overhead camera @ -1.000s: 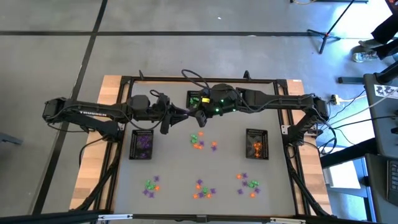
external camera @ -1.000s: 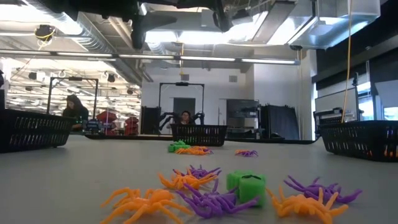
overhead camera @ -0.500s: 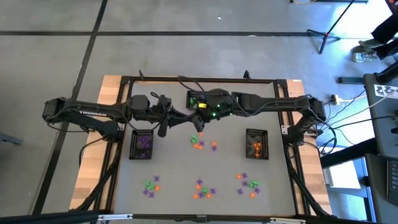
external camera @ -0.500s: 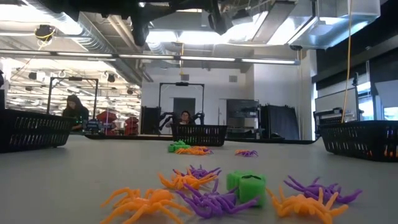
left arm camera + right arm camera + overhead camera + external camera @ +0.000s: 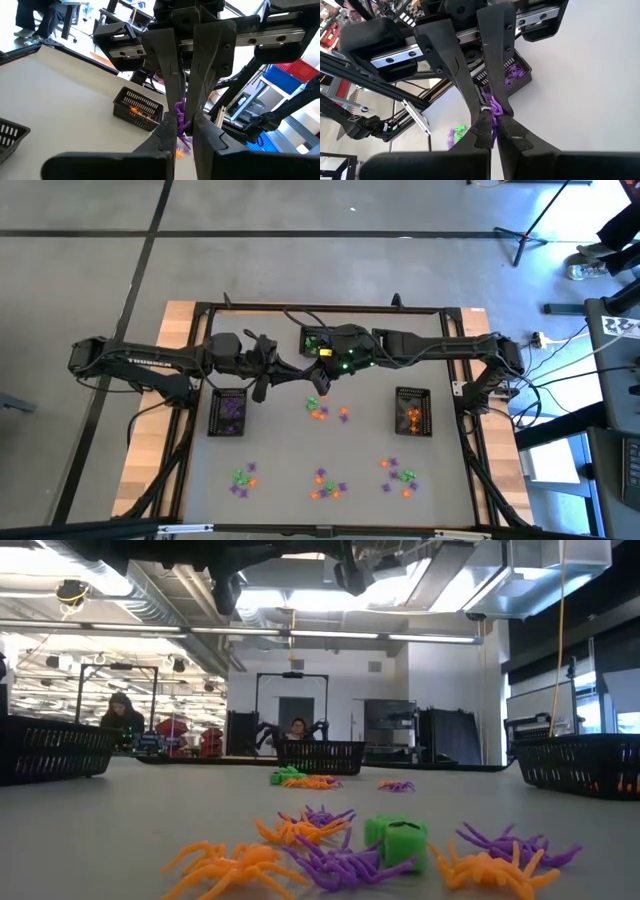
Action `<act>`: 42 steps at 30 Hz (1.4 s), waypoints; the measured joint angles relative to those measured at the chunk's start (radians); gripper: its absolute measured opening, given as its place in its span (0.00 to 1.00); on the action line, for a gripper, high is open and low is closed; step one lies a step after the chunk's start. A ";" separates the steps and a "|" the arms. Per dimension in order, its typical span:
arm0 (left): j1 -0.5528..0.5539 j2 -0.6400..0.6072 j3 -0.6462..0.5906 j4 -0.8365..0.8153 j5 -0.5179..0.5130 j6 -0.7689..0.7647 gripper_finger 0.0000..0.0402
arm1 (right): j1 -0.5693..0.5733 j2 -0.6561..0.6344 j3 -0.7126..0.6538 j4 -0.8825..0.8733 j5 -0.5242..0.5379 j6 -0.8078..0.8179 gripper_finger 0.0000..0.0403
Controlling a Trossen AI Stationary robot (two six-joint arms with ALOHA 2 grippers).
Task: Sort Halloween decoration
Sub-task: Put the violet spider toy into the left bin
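Note:
A purple spider trinket [image 5: 180, 117] hangs in mid-air over the far middle of the table, between both grippers. My left gripper [image 5: 296, 366] reaches in from the table's left and is shut on it. My right gripper [image 5: 318, 364] comes from the right and is shut on it too. Their fingertips meet nose to nose. More purple, green and orange trinkets lie in clusters at the table's centre [image 5: 322, 410] and along the near side [image 5: 327, 485]. In the low view these lie close up [image 5: 340, 850]. My left gripper pinches the purple spider's body [image 5: 181, 129] between its two fingertips, coming in level from the table's left. The spider is lifted clear of the table, its legs [image 5: 186, 145] dangling below the fingers. My right gripper pinches the same spider [image 5: 493, 117] between its two fingertips, slanting down from the table's right. Its tips stand right against my left gripper's fingers [image 5: 496, 75]. The spider is held clear above the table.
Three black mesh baskets stand on the table. The left one [image 5: 229, 412] holds purple pieces and the right one [image 5: 413, 411] holds orange. The far one [image 5: 315, 340] holds green and is partly under my right arm. A person [image 5: 118, 718] sits in the room behind.
My left gripper has stayed in place, turned its wrist a little and closed its fingers onto the purple spider. My right gripper has kept its hold on the spider and barely moved. The trinkets on the table lie as before.

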 joint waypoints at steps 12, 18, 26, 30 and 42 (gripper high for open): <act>0.000 0.000 0.000 0.001 -0.001 -0.037 0.11 | 0.000 0.000 0.001 -0.007 -0.026 -0.004 0.03; 0.000 0.000 0.000 0.002 0.015 -0.037 0.11 | 0.000 0.000 0.001 -0.009 -0.048 -0.024 0.03; -0.001 0.000 0.000 0.004 0.029 -0.038 0.12 | 0.000 0.001 0.001 -0.012 -0.086 -0.030 0.03; -0.001 0.000 0.000 0.005 0.048 -0.039 0.12 | 0.000 0.001 0.001 -0.020 -0.095 -0.031 0.03; 0.000 -0.002 0.001 0.008 0.075 -0.056 0.12 | 0.001 0.002 0.001 -0.065 -0.098 -0.032 0.03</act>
